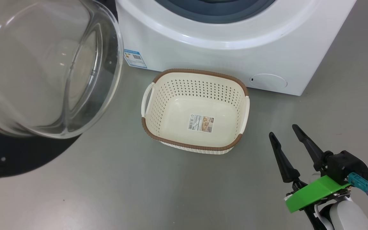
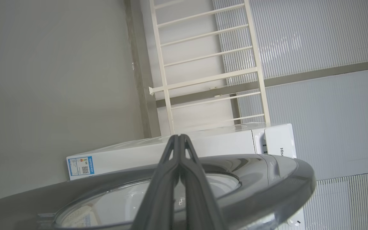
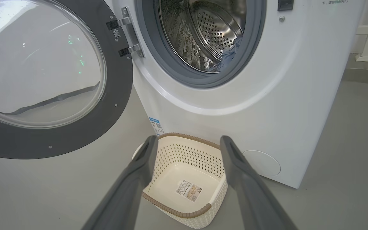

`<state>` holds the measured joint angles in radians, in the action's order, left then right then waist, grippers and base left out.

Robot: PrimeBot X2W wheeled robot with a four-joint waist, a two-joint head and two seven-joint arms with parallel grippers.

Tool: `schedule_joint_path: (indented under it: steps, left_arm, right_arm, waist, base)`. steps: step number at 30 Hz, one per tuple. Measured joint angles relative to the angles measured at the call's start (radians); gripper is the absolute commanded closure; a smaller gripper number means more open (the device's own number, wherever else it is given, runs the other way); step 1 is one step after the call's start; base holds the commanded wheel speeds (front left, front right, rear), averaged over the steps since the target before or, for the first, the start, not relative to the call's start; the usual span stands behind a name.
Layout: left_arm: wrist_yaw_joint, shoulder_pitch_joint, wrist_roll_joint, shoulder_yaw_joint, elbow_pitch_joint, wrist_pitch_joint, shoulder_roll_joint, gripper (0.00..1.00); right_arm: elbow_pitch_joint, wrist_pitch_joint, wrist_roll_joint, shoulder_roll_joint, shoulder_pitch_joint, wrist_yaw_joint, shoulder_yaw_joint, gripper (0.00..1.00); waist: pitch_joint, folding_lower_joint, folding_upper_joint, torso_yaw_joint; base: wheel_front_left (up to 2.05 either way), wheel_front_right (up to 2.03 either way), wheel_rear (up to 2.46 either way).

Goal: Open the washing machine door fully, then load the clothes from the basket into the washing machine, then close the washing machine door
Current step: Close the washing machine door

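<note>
Bright, even, diffuse indoor light. White glare streaks the glass of the washing machine door (image 1: 43, 64). The basket (image 1: 200, 88) casts only a faint soft shadow on the grey floor (image 1: 107, 179). The left wrist view looks duller, greyer.

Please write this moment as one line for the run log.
door: open | basket: empty | clothes: in drum | left tool: shut | right tool: open, holds nothing

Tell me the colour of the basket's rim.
The basket has a brown, woven-look rim above cream perforated walls. The head view shows it best.
</note>
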<state>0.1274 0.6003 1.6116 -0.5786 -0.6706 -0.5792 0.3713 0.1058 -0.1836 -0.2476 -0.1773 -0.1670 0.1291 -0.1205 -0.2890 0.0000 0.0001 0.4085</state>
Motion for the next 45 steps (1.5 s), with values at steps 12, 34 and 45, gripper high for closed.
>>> schedule_joint_path:
  steps: [12, 34, 45]
  left_arm:
    - [-0.012, -0.119, 0.099, 0.036, 0.205, -0.229, -0.082, 1.0]
    - [-0.134, -0.359, 0.178, 0.168, 0.711, -0.428, -0.225, 1.0]
    - [-0.127, -0.423, 0.174, 0.239, 0.847, -0.441, -0.292, 1.0]
  right_arm:
    - [0.034, -0.022, -0.002, 0.019, -0.001, 0.0, -0.001, 0.0]
    - [0.098, -0.065, -0.02, 0.058, -0.024, 0.0, -0.016, 0.0]
    - [0.104, -0.066, -0.03, 0.078, -0.024, 0.0, -0.004, 0.0]
  waist:
    - [0.015, 0.0, 0.0, -0.015]
    - [0.04, 0.0, 0.0, -0.134]
    - [0.044, 0.0, 0.0, -0.242]
  base:
    - [0.0, 0.0, 0.0]
    - [0.0, 0.0, 0.0]
    - [0.0, 0.0, 0.0]
